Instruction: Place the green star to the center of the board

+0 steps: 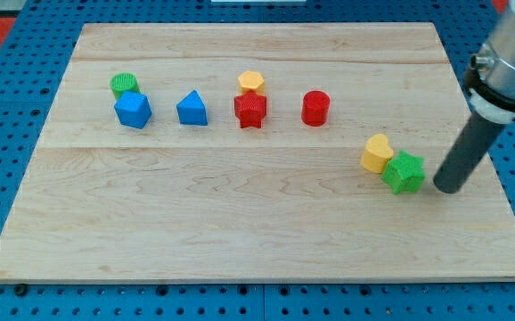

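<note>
Green star (pixel 404 172) sits beside my tip (pixel 446 188).

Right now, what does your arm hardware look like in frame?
A silver-grey metal housing at the view's top right, with a small bolt on its side, over a black collar. Below it, a straight dark matte rod ending in my tip. No cables or markings visible.

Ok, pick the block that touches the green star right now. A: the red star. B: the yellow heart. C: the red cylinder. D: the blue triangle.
B: the yellow heart sits against the upper left side of the green star, while my tip stands just off the star's right, toward the view's right edge.
</note>
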Tool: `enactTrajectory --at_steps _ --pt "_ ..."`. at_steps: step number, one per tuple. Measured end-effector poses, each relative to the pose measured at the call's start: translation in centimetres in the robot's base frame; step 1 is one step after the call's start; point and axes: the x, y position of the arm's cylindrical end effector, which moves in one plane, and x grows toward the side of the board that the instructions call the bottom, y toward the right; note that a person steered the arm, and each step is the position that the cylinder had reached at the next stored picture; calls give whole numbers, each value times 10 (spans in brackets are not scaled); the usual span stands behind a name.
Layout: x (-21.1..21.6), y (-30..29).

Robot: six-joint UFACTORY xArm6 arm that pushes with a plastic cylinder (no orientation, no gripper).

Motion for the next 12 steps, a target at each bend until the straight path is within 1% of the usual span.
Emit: enactTrajectory --at_steps 2,4,5,6,7,8,10,12 --pt "-2 -95" --pt "-5 -72" --pt "-22 -65" --pt "-16 -95" --pt "6 -139" --pt "8 -166" --pt "-10 -180" --pt "-23 -220"
